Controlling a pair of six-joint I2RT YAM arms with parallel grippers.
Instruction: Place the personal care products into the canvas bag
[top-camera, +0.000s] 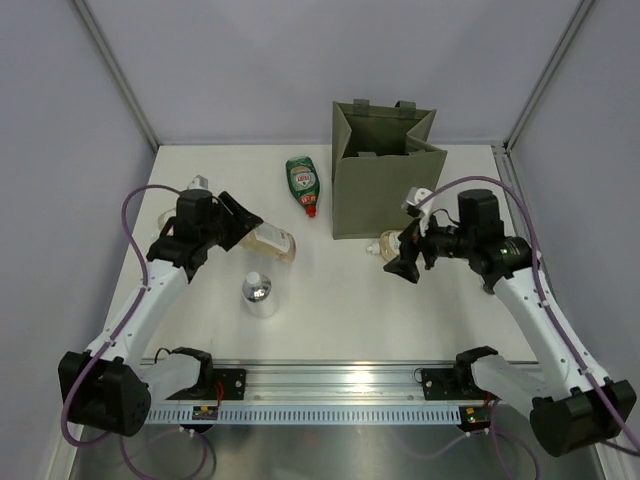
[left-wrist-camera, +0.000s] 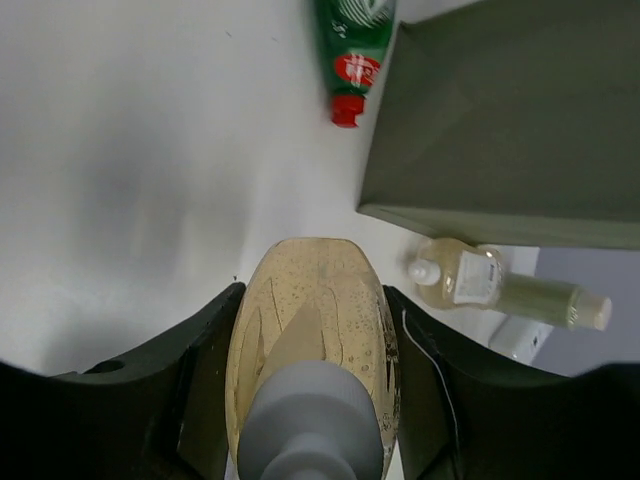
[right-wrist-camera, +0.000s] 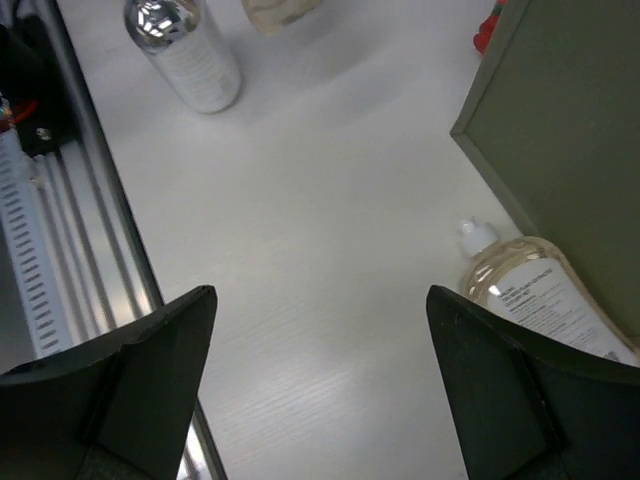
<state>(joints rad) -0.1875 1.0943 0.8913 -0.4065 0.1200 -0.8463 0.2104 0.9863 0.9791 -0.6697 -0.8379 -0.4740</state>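
So, on the left, my left pincer (left-wrist-camera: 312, 300) is pinching an amber bottle (left-wrist-camera: 315, 330) across its flat sides, cap end toward my wrist and base pointing out. I judge that grip suits carrying it base-first toward the bag. It has cleared the bench (top-camera: 330, 320).

Just this side of it stands the silver can (top-camera: 259, 293), upright and untouched. It is well apart from the bag, so it will need its own trip. Farther back, the green bottle (top-camera: 302, 183) lies flat with its red cap toward me, just beside the bag's left wall.

The bag (top-camera: 385, 185) stands open at the far middle. Its mouth faces up, so things must go in from above.

A second amber bottle (right-wrist-camera: 540, 290) lies against the bag's near wall. My right pincer (right-wrist-camera: 318, 300) hovers over it, spread wide and empty, probably lined up to take it.
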